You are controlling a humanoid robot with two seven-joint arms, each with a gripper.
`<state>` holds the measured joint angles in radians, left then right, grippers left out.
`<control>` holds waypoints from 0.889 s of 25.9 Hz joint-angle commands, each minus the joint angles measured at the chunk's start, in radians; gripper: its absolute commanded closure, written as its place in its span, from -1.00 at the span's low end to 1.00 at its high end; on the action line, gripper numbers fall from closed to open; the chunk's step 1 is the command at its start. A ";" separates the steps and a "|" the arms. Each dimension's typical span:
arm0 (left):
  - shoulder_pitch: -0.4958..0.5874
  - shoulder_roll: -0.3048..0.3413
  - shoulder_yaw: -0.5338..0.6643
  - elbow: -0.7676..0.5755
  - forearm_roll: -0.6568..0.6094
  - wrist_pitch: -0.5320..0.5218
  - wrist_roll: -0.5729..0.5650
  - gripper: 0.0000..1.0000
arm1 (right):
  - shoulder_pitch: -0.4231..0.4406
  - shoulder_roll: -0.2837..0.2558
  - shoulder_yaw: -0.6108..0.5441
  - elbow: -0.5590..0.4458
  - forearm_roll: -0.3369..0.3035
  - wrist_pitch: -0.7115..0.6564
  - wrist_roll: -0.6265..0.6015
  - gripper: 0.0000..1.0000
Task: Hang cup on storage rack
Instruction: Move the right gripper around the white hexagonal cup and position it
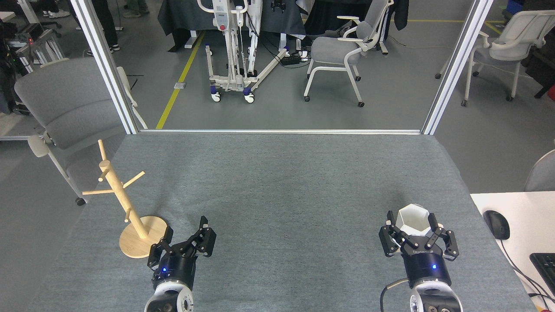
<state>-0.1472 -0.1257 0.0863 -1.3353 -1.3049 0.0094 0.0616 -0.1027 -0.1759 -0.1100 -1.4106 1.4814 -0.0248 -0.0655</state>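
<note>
The pale wooden rack (125,208), a slanted post with thin pegs on a round disc, stands at the table's left edge. My left claw (184,237) hovers just beside its base, spread open and empty. Far right, my right claw (417,232) hovers above and short of the matte white faceted cup (412,220), fingers apparently not yet clamped. I judge this not yet the grasping step; next I must line my right claw up with the cup.

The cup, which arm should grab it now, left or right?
Right. The right gripper is already open near the cup, while the left gripper sits far across the table beside the rack.
</note>
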 commanded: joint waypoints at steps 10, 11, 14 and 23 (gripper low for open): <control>-0.017 0.006 0.006 -0.033 -0.001 0.004 0.001 -0.99 | 0.021 -0.060 -0.103 0.070 -0.004 -0.020 -0.053 -0.99; -0.017 0.008 0.007 -0.039 -0.001 0.006 0.003 -0.99 | 0.023 -0.062 -0.103 0.093 -0.001 -0.021 -0.094 -0.99; -0.028 0.017 0.009 -0.051 0.003 -0.006 0.000 -0.99 | 0.024 -0.060 -0.102 0.156 0.002 -0.053 -0.212 -0.99; -0.043 0.029 0.003 -0.081 -0.011 0.004 -0.002 -0.99 | -0.015 -0.062 -0.088 0.326 0.008 -0.061 -0.218 -0.99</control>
<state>-0.1978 -0.1033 0.0904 -1.4059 -1.3112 0.0123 0.0625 -0.0912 -0.2390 -0.2049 -1.1641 1.4883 -0.0851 -0.2855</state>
